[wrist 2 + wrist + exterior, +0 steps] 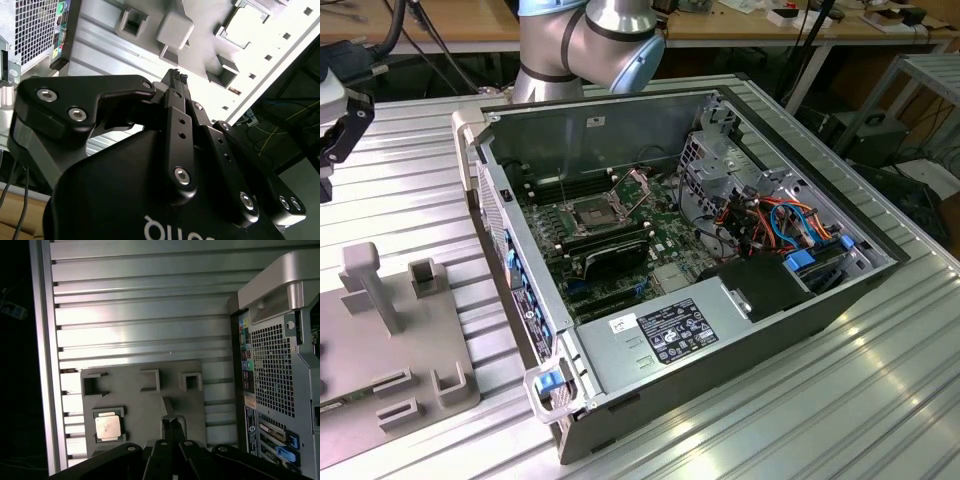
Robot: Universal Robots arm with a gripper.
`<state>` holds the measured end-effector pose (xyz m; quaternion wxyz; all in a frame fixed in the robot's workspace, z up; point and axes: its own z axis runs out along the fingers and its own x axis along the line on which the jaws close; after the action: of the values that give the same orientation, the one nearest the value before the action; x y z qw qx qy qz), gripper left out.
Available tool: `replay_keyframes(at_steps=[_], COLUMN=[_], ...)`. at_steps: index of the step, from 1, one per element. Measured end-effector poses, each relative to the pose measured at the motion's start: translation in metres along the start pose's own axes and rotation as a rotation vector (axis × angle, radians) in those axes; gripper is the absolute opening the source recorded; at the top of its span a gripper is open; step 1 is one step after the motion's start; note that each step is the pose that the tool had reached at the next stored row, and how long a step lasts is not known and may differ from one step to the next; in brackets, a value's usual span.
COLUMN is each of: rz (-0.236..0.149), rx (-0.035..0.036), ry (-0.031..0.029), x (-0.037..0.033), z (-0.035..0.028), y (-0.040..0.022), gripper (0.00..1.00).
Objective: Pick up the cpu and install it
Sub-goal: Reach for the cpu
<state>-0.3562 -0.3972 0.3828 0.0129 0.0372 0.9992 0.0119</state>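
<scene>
The cpu (108, 426), a thin silver square, lies flat in a recess of the grey holder plate (145, 400). The gripper (172, 422) hovers nearby, pinched closed and empty. The chip is probably light, rigid and delicate, and best gripped by opposite edges.

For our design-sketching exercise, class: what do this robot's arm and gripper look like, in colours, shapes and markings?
The arm has rounded silver-grey metal joints with light blue caps. In the second wrist view the gripper is matte black: a bulky body with white lettering, and flat linkage bars pinned by silver hex screws, narrowing towards the end.
</scene>
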Motion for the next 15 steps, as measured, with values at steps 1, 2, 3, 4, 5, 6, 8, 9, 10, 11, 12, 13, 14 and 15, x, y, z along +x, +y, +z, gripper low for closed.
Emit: replay_keyframes(at_steps=[1,2,3,4,5,6,8,9,10,11,12,13,14,15], rz=[0.000,0.000,0.000,0.000,0.000,0.000,0.000,0.000,0.000,0.000,0.000,0.000,0.000,0.000], rx=[0.0000,0.0000,0.0000,0.0000,0.0001,0.0000,0.0001,0.0001,0.0000,0.0000,0.0000,0.0000,0.0000,0.0001], ry=[0.0000,0.0000,0.0000,0.0000,0.0000,0.0000,0.0000,0.0000,0.0000,0.0000,0.0000,0.0000,0.0001,0.0001], x=[0.0001,0.0002,0.0002,0.0003,0.0003,0.0003,0.0003,0.0003,0.0004,0.0007,0.0010,0.0013,0.0016,0.0022], z=[0.0000,0.0000,0.0000,0.0000,0.0000,0.0000,0.0000,0.0000,0.0000,0.0000,0.0000,-0.0001,-0.0001,-0.0002], y=[0.0000,0.0000,0.0000,0.0000,0.0000,0.0000,0.0000,0.0000,-0.0001,-0.0003,-0.0006,-0.0011,-0.0017,-0.0027], gripper=[0.11,0.11,0.11,0.11,0.11,0.11,0.11,0.11,0.11,0.11,0.11,0.11,0.11,0.11])
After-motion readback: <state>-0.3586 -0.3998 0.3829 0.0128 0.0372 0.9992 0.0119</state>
